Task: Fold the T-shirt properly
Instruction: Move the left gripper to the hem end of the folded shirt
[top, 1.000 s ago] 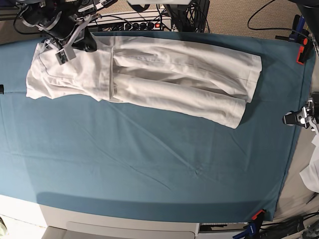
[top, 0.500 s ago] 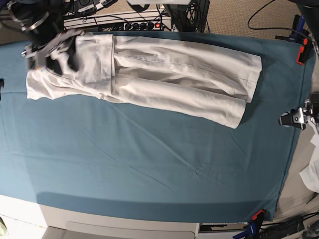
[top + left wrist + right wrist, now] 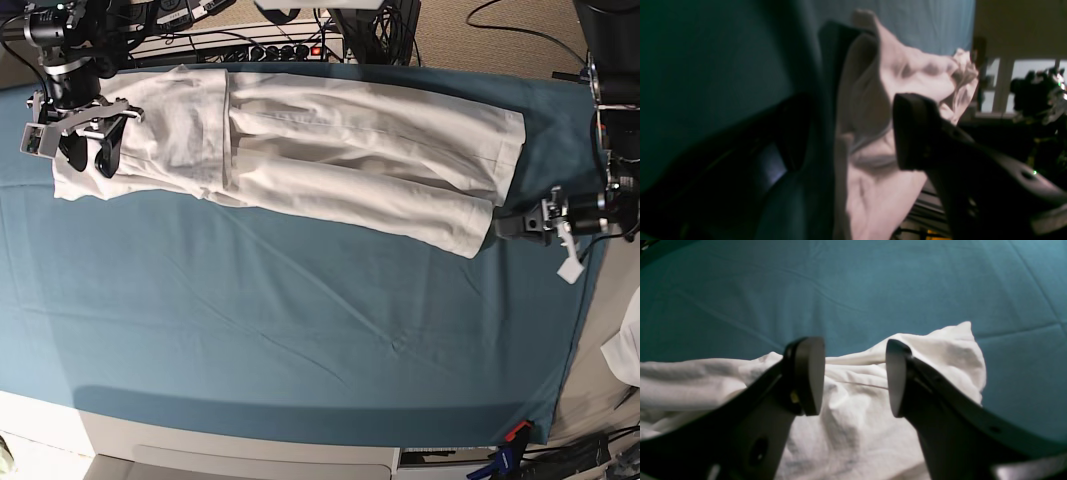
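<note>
The white T-shirt (image 3: 340, 150) lies folded lengthwise into a long band across the far part of the teal cloth sheet (image 3: 300, 340). My right gripper (image 3: 86, 152) hovers open over the band's left end. In the right wrist view its fingers (image 3: 808, 373) stand apart above wrinkled shirt fabric (image 3: 846, 430), with nothing gripped. My left gripper (image 3: 512, 225) is at the band's lower right corner. The left wrist view is dark: the left gripper (image 3: 846, 140) is spread wide, with the shirt's edge (image 3: 900, 73) lying in the gap between the fingers.
Cables and a power strip (image 3: 280, 45) run behind the table's far edge. An orange clamp (image 3: 517, 432) pins the sheet at the near right corner. A small white scrap (image 3: 628, 350) lies off the sheet at the right edge.
The right gripper let go of the shirt's left end, opened and shifted left and nearer. The left arm came in from the right edge to the shirt's right end and opened.
</note>
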